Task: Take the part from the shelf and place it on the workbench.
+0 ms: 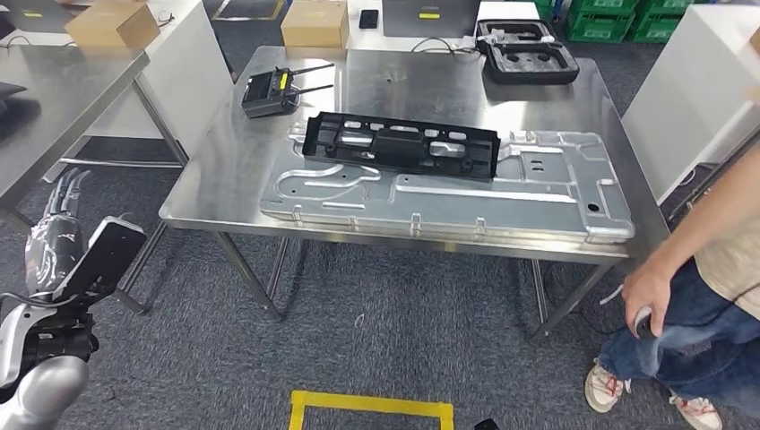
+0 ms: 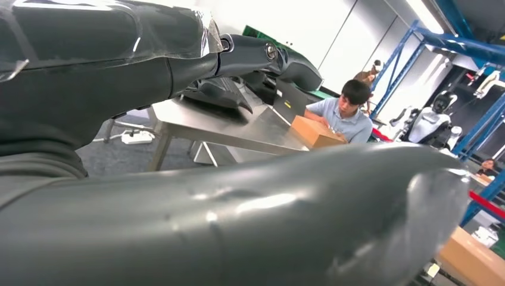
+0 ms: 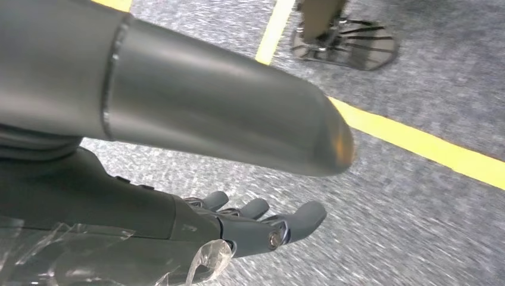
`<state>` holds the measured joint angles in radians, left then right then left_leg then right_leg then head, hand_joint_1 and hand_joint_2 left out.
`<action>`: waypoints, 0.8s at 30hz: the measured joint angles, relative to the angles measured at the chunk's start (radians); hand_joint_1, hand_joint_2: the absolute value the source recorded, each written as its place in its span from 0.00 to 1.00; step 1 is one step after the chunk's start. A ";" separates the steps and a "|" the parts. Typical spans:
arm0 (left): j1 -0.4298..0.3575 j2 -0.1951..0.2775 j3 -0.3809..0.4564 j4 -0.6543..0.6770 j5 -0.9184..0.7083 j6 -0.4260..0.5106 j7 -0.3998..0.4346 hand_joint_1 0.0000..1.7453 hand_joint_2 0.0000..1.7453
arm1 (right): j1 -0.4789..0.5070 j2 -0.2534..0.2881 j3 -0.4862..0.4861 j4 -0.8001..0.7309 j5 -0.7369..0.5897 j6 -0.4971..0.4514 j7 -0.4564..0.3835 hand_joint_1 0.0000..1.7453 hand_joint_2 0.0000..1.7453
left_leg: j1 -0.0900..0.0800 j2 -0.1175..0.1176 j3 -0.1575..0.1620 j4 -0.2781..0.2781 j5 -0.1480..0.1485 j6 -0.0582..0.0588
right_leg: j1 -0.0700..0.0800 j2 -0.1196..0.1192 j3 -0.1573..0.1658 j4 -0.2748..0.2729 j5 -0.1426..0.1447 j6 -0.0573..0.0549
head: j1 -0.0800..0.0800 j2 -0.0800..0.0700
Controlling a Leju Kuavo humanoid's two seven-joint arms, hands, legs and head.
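Grey carpet ran under the steel workbench (image 1: 224, 193) ahead of me. On it the black part (image 1: 400, 147) lay across a large silver panel (image 1: 448, 193), long axis running along the front edge, nearer the bench's left end. My left hand (image 1: 64, 208) hung low off the front-left corner, well apart from the part, fingers spread and holding nothing. My right hand (image 3: 262, 223) pointed at the floor, also loose and holding nothing. I judged the part already placed, with the left arm the nearer one.
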<state>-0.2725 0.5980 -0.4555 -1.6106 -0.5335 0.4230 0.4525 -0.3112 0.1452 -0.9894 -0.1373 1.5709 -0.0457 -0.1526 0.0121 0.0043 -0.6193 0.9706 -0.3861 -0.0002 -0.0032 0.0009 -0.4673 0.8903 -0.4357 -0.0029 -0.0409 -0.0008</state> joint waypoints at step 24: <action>-0.001 0.001 0.002 -0.002 0.022 -0.001 -0.024 0.00 0.00 | 0.000 -0.008 -0.008 0.000 -0.025 0.002 -0.007 0.00 0.00 | -0.003 0.004 0.035 -0.069 0.059 0.035 | -0.003 0.005 -0.021 0.123 -0.025 0.046 | 0.003 0.000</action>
<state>-0.2736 0.5989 -0.4540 -1.6127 -0.5116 0.4224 0.4285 -0.3111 0.1374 -0.9977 -0.1373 1.5458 -0.0442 -0.1594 0.0094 0.0085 -0.5839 0.9021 -0.3273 0.0347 -0.0057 0.0062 -0.4886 1.0136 -0.4610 0.0431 -0.0378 -0.0008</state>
